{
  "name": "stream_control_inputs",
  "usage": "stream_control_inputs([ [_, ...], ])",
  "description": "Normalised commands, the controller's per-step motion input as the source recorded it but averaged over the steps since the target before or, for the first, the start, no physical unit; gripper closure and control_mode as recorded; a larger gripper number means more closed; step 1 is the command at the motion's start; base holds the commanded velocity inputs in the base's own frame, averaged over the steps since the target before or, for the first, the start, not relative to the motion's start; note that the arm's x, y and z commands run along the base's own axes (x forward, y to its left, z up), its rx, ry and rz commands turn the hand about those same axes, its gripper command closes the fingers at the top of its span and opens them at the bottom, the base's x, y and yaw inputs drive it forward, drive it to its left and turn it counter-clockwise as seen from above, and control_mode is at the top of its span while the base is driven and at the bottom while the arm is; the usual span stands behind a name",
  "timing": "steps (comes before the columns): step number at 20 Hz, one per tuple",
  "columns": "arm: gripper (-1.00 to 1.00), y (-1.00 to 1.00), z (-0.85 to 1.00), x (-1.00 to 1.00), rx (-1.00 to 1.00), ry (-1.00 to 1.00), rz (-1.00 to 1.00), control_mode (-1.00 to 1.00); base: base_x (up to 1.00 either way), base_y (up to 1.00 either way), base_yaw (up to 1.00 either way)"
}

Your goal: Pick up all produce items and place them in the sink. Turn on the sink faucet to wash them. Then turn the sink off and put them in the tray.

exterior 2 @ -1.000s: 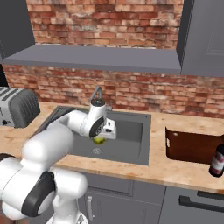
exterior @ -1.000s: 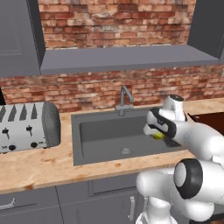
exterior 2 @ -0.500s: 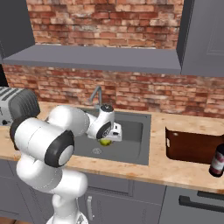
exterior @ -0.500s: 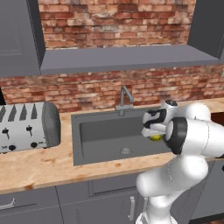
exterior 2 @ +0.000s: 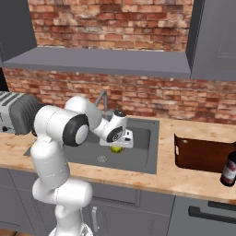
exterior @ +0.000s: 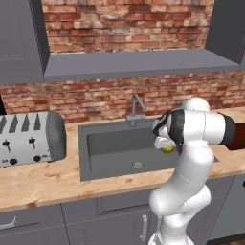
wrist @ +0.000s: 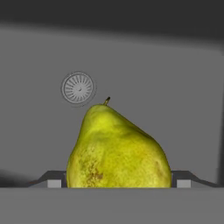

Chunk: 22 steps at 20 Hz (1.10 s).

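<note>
While hanging over the right half of the sink (exterior: 115, 141), grips a pear (wrist: 116, 148) between two fingers. Closed on the fat lower belly, to judge from the hand view, with a grey fingertip peeking out on either side of the fruit. Gripper (exterior 2: 120, 140) pointed down into the basin, stem end of the pear aimed away from the hand, toward the round drain (wrist: 78, 88) on the grey floor beyond. Cannot tell how far above that floor; apparently not touching it.

Yellow-green skin, brown speckling low on one side, smooth and somewhat glossy. Probably light for this arm, firm but easy to bruise, so best squeezed no harder than needed. Tapered shape worth minding: held too near the neck, likely to slip out along the slope. Safest hold across the widest part, as now, pads flat on opposite flanks. Once wet, probably slicker, so a square, centred grip for the later lift. Rounded body likely to roll or tip on its side if let go from a height; better lowered close to the floor first, away from the drain.

Faucet (exterior: 136, 107) at the far rim of the sink, left of the gripper, with no water visible. Reddish-brown tray (exterior 2: 203, 154) on the counter to the right of the sink, well apart from the pear, with a dark bottle (exterior 2: 228, 168) near its right end. Toaster (exterior: 28, 139) far off on the left counter.
</note>
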Motion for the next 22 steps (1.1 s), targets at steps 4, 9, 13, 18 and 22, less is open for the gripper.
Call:
stream_control_inputs([
  [4,1.0,-0.09,-0.39,0.26,0.0,0.03,0.04,-1.0,0.0,0.0,0.0],
  [9,1.0,-0.04,-0.4,0.18,0.0,0.02,0.03,-1.0,0.0,0.0,0.0],
  [13,1.0,-0.02,-0.39,0.17,0.0,0.04,0.02,-1.0,0.0,0.0,0.0],
  [18,1.0,0.0,-0.38,0.19,0.0,0.03,0.02,-1.0,0.0,0.0,0.0],
  [22,1.0,-0.01,-0.37,0.24,0.0,0.04,0.01,-1.0,0.0,0.0,0.0],
])
